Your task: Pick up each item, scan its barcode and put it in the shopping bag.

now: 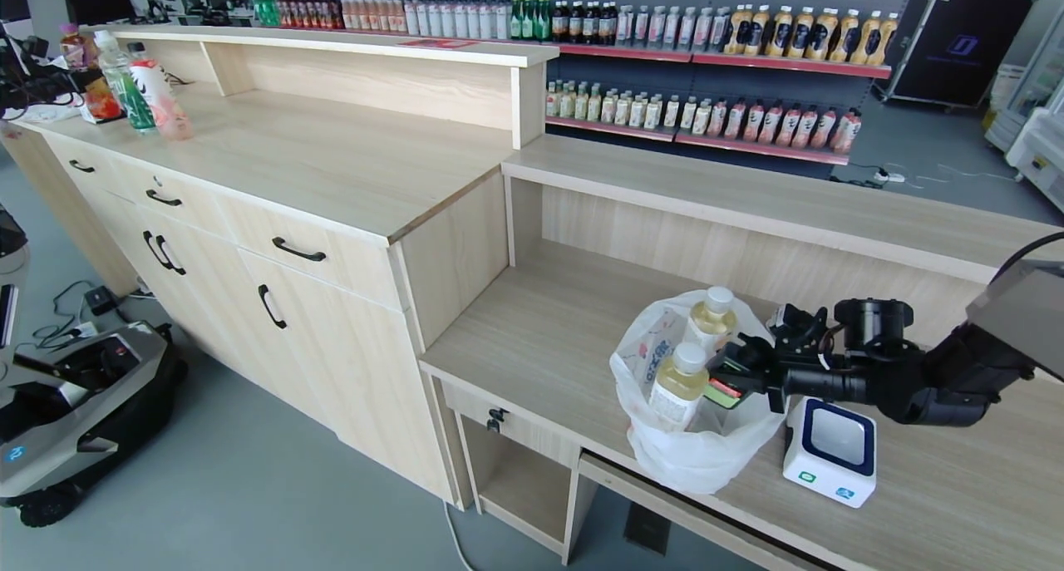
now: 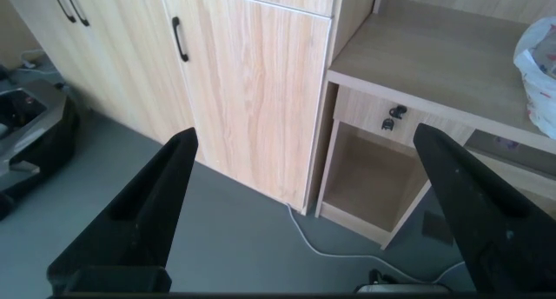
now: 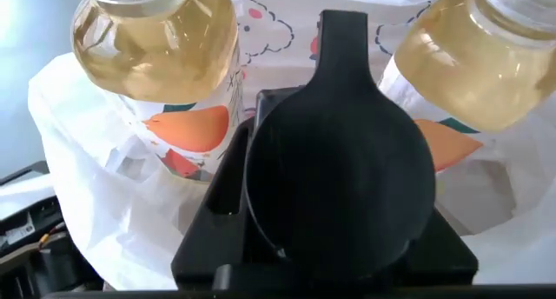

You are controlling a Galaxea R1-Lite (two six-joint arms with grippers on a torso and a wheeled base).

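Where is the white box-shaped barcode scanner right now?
In the head view, the white barcode scanner sits on the lower wooden counter, just right of the white plastic shopping bag.

Upright side by side in the open white plastic shopping bag (image 1: pixel 657 459): nearer bottle (image 1: pixel 678 386) and farther bottle (image 1: pixel 711 317), both pale yellow, white-capped; bag slumped just left of the white scanner (image 1: pixel 830 453)

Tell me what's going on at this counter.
The right end effector is at the mouth of the white shopping bag on the lower counter, beside two bottles of yellowish drink standing in it. The scanner sits next to the bag. The left end effector hangs open over the floor by the cabinet.
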